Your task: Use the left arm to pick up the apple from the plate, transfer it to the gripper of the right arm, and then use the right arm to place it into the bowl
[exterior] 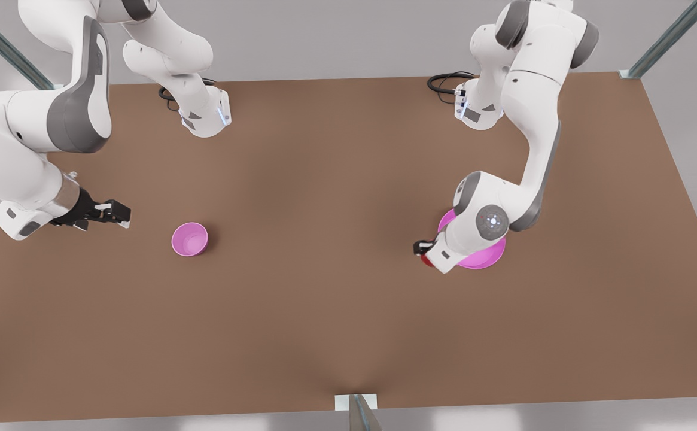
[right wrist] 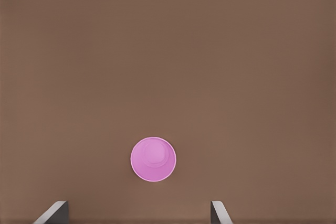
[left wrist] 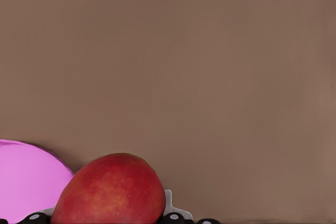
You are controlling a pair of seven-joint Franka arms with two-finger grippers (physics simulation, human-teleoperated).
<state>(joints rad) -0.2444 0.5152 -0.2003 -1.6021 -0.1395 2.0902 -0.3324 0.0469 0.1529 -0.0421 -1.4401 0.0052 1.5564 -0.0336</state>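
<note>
The small round red apple (left wrist: 109, 190) is clamped between the fingers of the left gripper (exterior: 425, 250), which is held at the edge of the wide shallow magenta-pink plate (exterior: 487, 258) on the front view's right. The apple is seen just beside the plate's rim, over the brown table (exterior: 336, 287). The right gripper (exterior: 116, 214) is held above the table on the front view's left, its fingers (right wrist: 52, 213) spread apart and nothing gripped. The small deep pink-purple bowl (exterior: 189, 239) is set near it, empty and upright, well apart from the plate.
</note>
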